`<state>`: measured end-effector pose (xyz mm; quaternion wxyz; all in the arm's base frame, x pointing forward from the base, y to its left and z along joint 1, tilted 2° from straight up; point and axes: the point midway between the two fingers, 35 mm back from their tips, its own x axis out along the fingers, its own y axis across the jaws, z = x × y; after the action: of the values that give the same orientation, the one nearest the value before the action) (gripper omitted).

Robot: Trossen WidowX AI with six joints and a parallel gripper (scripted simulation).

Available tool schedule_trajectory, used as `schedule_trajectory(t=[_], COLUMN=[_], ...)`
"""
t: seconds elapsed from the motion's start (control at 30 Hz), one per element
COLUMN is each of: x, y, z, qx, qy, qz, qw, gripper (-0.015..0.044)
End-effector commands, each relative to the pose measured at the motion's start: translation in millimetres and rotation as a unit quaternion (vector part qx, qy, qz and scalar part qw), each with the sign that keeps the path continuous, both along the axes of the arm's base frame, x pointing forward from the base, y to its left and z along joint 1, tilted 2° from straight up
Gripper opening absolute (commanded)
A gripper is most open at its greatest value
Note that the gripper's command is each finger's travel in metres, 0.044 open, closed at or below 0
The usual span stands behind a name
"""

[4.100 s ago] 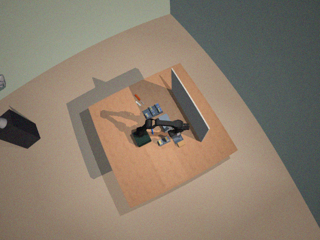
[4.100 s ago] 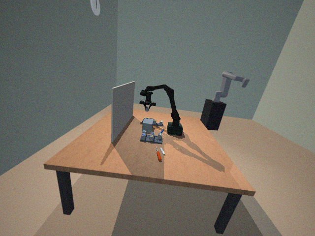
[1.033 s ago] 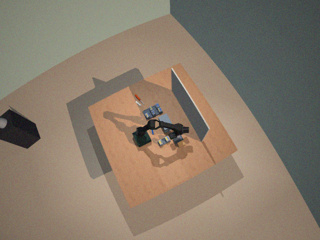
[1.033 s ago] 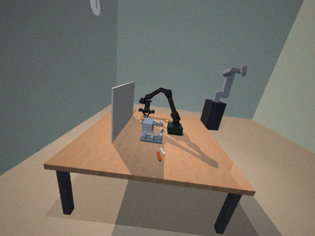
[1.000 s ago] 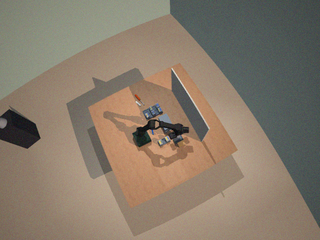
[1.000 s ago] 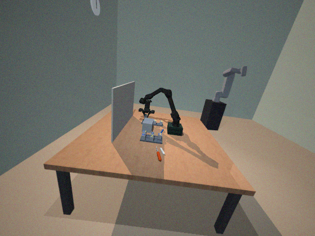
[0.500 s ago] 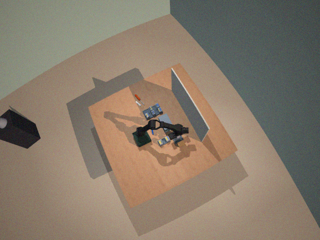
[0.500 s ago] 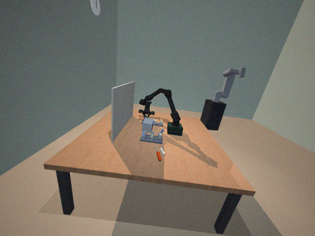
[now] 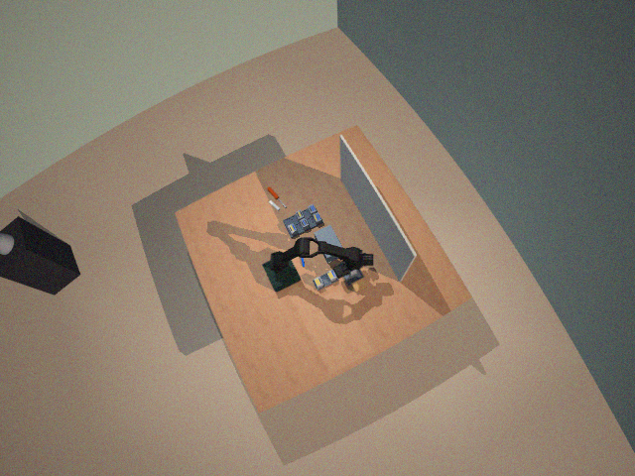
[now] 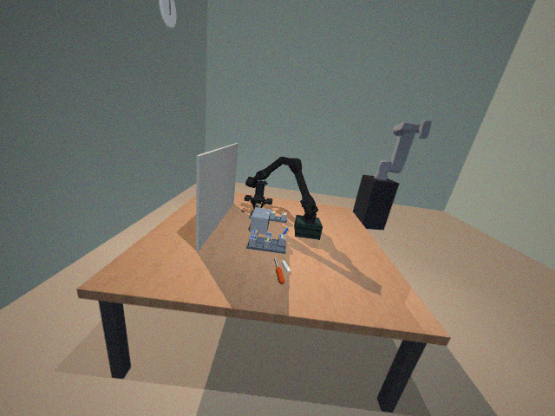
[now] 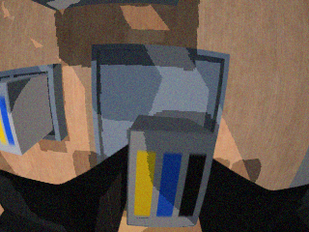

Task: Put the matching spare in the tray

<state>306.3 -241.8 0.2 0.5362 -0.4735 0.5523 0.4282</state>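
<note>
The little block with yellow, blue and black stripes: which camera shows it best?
The wrist view: the striped block fills the lower middle, all three stripes plain, between the tool's dark fingers. The exterior view shows only a tiny patch below the tool; in the top view, I can't make out its stripes.

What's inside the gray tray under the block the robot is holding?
I see only the bare floor of the tray, with shadows on it. The striped block in the fingers hides its near part, so I can't tell what's there.
</note>
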Motion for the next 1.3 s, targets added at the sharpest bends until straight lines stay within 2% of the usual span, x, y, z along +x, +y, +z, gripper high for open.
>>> schedule_trajectory(t=[0.0, 0.27, 0.83, 0.9, 1.1, 1.27], x=[-2, -3, -2, 0, -4, -5], y=[1, 1, 1, 0, 7, 8], z=[-6, -11, -8, 3, 96, 99], qx=[0.001, 0.001, 0.000, 0.000, 0.001, 0.001], qy=[0.002, 0.002, 0.001, 0.001, 0.002, 0.002], qz=[0.003, 0.003, 0.000, 0.000, 0.003, 0.003], qw=[1.000, 1.000, 1.000, 1.000, 1.000, 1.000], gripper=[0.0000, 0.0000, 0.0440, 0.0440, 0.0440, 0.0440])
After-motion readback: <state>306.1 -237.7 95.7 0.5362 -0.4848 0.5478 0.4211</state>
